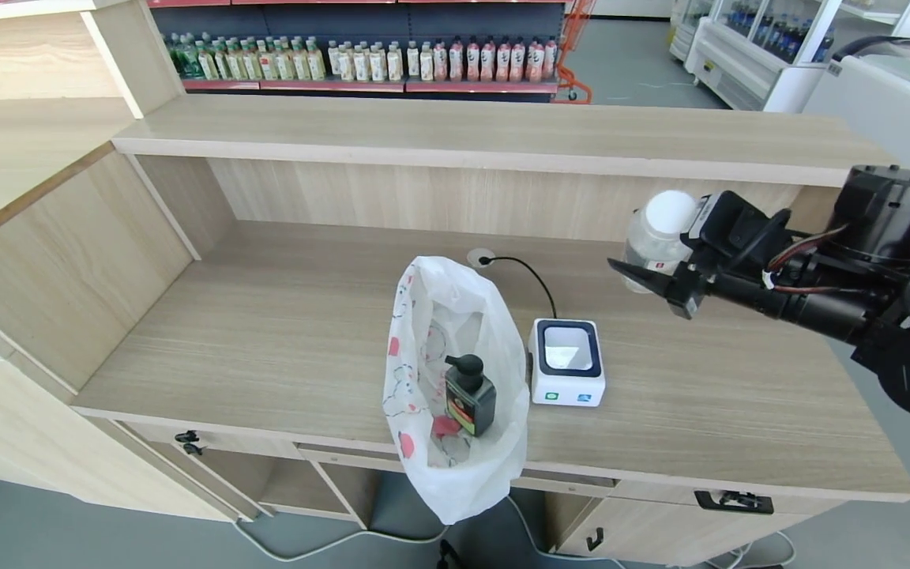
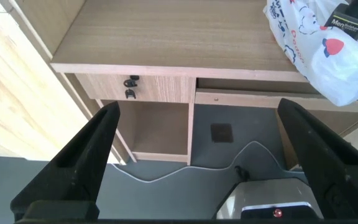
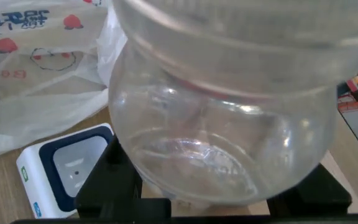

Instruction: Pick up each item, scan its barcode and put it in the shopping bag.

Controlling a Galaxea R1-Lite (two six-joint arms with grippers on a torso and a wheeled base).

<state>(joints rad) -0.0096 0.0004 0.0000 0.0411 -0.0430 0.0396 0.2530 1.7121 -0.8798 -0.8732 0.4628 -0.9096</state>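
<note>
Bottle [image 1: 655, 229] up beside scanner [image 1: 567, 371].
Right gripper [image 1: 648, 273] is clamping bottle over counter [image 1: 265, 332]; left gripper [image 2: 199, 109] is hanging open below counter edge; pump bottle [image 1: 471, 395] is sitting in bag [image 1: 439, 316].

Wooden counter [image 1: 281, 332] front and centre, pale grain running side to side, with a raised ledge [image 1: 463, 134] along its far edge. Beyond it, a store shelf [image 1: 360, 62] lined with drink bottles, green caps giving way to pink. An orange trolley [image 1: 575, 47] stands just beside that shelf, and glass-fronted chillers [image 1: 747, 47] sit off to the right. On the countertop, a black cable [image 1: 530, 273] curls out of a round port [image 1: 480, 257]. Down low, keys [image 2: 130, 87] hang from a drawer lock above an open cubby [image 2: 160, 127], and a white cord [image 2: 166, 174] trails over the grey floor [image 2: 222, 155].
</note>
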